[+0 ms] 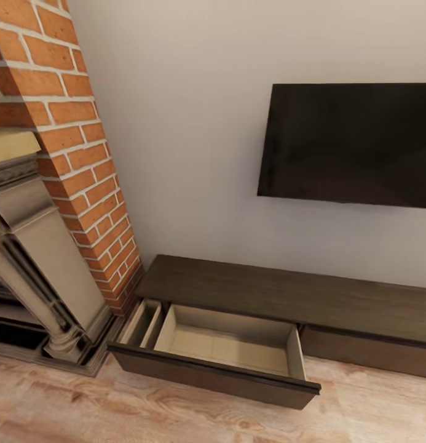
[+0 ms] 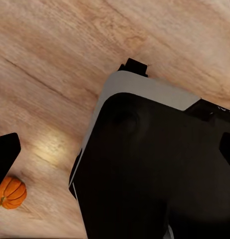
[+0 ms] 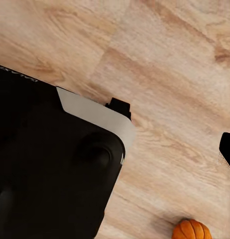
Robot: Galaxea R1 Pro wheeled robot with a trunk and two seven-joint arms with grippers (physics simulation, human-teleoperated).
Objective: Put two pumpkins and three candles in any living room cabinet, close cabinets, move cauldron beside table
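An orange ribbed pumpkin [image 2: 10, 192] lies on the light wood plank floor [image 2: 70, 59] at about eight o'clock in the left wrist view, just beside the robot's black and grey base [image 2: 155, 164]. In the right wrist view a pumpkin [image 3: 191, 230] sits at about five o'clock, also on bare planks near the base [image 3: 50, 164]; whether it is the same one or the second, I cannot tell.

In the head view the low dark brown cabinet [image 1: 286, 292] runs under the black wall-mounted TV [image 1: 351, 144], with the red brick fireplace [image 1: 71, 154] at nine o'clock. Its left drawer [image 1: 228, 344] is pulled out at six o'clock, and its beige interior looks empty.

A dark finger tip edges each wrist view, but I cannot tell how wide either gripper stands.

By my reading, little is stowed yet: a drawer is open, a pumpkin is still on the floor, and candles, the cauldron and the closing remain.
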